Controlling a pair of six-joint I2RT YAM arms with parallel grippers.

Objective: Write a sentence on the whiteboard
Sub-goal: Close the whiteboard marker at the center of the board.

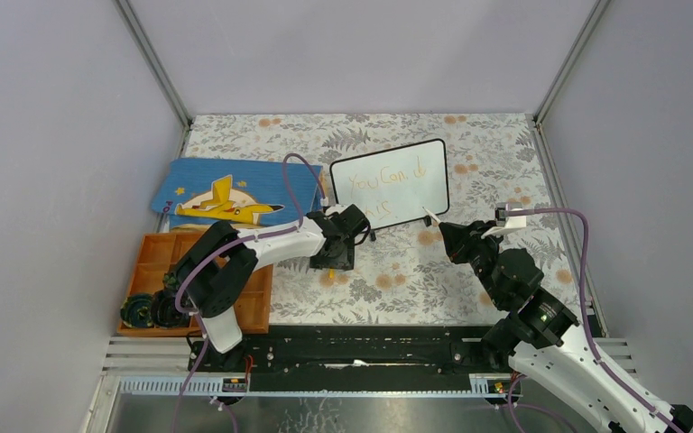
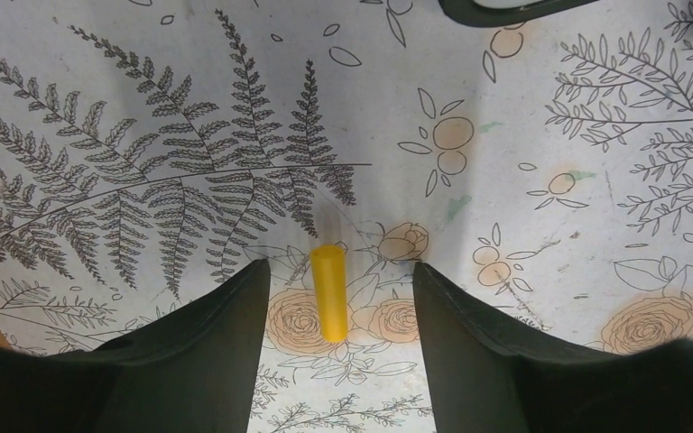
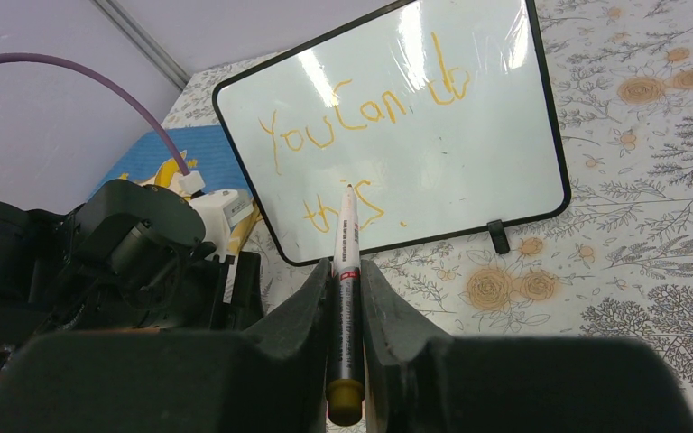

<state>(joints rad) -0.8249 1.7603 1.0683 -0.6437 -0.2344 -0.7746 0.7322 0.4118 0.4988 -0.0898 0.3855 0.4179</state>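
The whiteboard (image 1: 390, 185) stands tilted on its black feet at the back of the flowered cloth. The sentence (image 3: 361, 117) on it reads "You Can do" in orange, with "this" on a second line. My right gripper (image 3: 347, 271) is shut on a white marker (image 3: 346, 307), whose tip is over the board's face, just past its lower edge. My left gripper (image 2: 341, 268) points down at the cloth in front of the board's lower left corner (image 2: 487, 18). It is open, with a yellow marker cap (image 2: 328, 298) lying on the cloth between its fingers, touching neither.
A blue star-patterned book (image 1: 221, 194) lies left of the whiteboard. An orange tray (image 1: 158, 262) sits at the near left with dark round things (image 1: 144, 311) at its front. Grey walls close in three sides.
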